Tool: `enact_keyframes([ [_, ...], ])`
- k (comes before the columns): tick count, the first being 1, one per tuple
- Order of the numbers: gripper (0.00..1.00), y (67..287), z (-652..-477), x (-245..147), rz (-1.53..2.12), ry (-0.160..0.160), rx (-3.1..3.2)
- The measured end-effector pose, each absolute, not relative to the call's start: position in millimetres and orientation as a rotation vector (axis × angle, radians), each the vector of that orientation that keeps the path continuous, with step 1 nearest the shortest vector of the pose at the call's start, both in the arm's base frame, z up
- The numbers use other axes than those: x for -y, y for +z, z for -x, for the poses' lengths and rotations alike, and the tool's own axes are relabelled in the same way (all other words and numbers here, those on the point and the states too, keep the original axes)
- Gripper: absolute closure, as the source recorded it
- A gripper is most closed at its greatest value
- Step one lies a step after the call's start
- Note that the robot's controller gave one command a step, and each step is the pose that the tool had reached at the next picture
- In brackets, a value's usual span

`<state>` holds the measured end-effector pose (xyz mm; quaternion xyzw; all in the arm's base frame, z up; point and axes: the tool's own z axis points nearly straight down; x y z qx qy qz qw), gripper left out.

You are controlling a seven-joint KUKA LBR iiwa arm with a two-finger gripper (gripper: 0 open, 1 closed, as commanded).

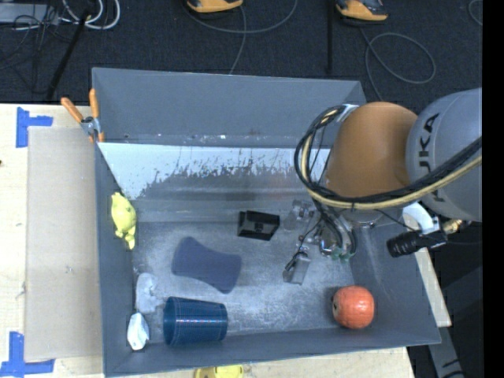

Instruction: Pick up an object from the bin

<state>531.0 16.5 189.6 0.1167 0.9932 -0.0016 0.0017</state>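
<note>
My gripper (296, 268) hangs low over the bin floor, right of the middle, below the orange wrist cover. Nothing shows in its grasp. A small black block (258, 224) lies just up and left of it, apart from it. A red-orange ball (353, 306) rests down and to the right, near the front right corner. A blue-grey flat pad (206, 264) lies to the left on the floor.
A dark blue cup (194, 320) lies on its side at the front left, with two white crumpled pieces (146, 291) beside it. A yellow toy (123, 219) leans on the left wall. The arm and its cables cover the bin's right back part.
</note>
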Motion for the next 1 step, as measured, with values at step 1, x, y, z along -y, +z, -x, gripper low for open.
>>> enact_keyframes([
  [1,0.00,169.0,-558.3,-38.3,-0.442,0.005,-3.109],
])
